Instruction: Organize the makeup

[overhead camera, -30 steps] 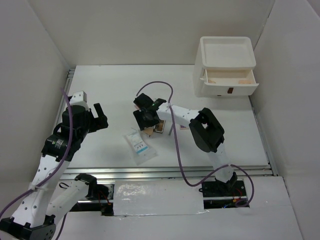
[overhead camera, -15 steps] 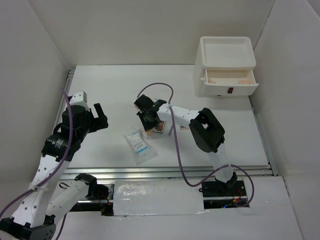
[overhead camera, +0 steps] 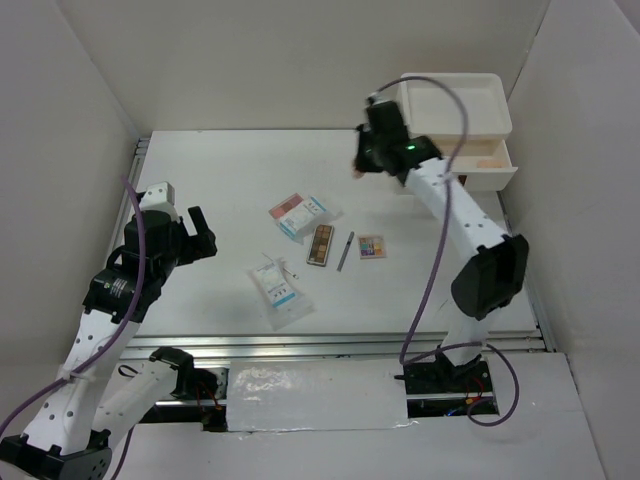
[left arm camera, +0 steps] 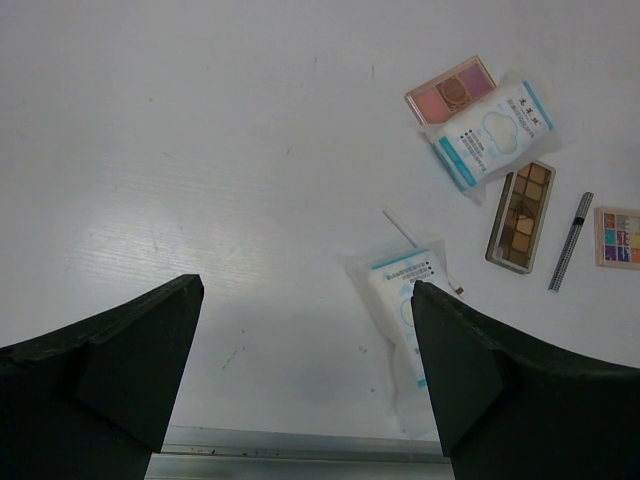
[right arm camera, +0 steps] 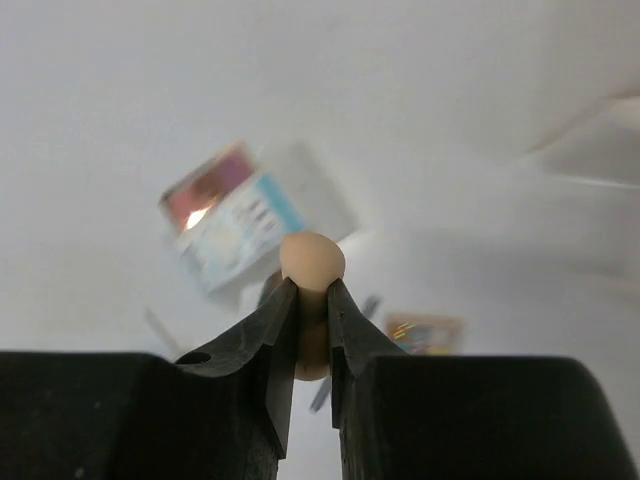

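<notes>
Right claw [right arm camera: 311,290]: 2 fingers clamped on 1 peach sponge [right arm camera: 312,260], whose rounded tip stands proud of the fingertips. It is held aloft toward the far right corner of the desk [overhead camera: 230,170], just beside the white drawer unit [overhead camera: 455,130].

Mid-desk below:
- 1 pink compact [left arm camera: 452,88], with 1 sachet [left arm camera: 490,135] touching it
- 1 brown palette [left arm camera: 522,215]
- 1 grey pencil [left arm camera: 571,241]
- 1 multicoloured palette [left arm camera: 620,236]
- second sachet [left arm camera: 410,300], nearer the near edge

Left claw [left arm camera: 305,288]: fingers wide apart, above the desk's left side.

White table [overhead camera: 230,170], plain white walls [overhead camera: 300,60]
</notes>
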`<state>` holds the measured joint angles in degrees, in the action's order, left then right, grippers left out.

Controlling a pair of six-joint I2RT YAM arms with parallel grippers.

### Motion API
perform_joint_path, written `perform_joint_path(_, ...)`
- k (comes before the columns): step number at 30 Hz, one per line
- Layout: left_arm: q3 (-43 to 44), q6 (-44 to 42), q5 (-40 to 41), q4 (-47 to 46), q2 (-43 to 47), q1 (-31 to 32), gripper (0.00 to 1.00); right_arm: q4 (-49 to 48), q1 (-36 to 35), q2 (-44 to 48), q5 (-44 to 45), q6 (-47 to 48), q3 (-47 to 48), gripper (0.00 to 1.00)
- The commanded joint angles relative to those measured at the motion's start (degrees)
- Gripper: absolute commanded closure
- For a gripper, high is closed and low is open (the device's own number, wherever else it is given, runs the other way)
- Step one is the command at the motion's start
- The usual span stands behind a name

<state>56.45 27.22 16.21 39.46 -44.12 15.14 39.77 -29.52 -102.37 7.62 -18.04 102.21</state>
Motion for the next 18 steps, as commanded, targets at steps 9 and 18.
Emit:
perform_joint_path(9, -0.2, -0.6, -2.1, -2.0, 0.4, -0.4, 0.01, -5.2, 31.5, 10.9, -4.5, -7.2, -4.0, 0.78)
perform_joint_path(18, -0.4, -1.0, -4.1, -2.5, 0.2, -0.4, 0.01, -3.7, 34.1, 6.5, -4.0, -7.4, -0.3, 0.28)
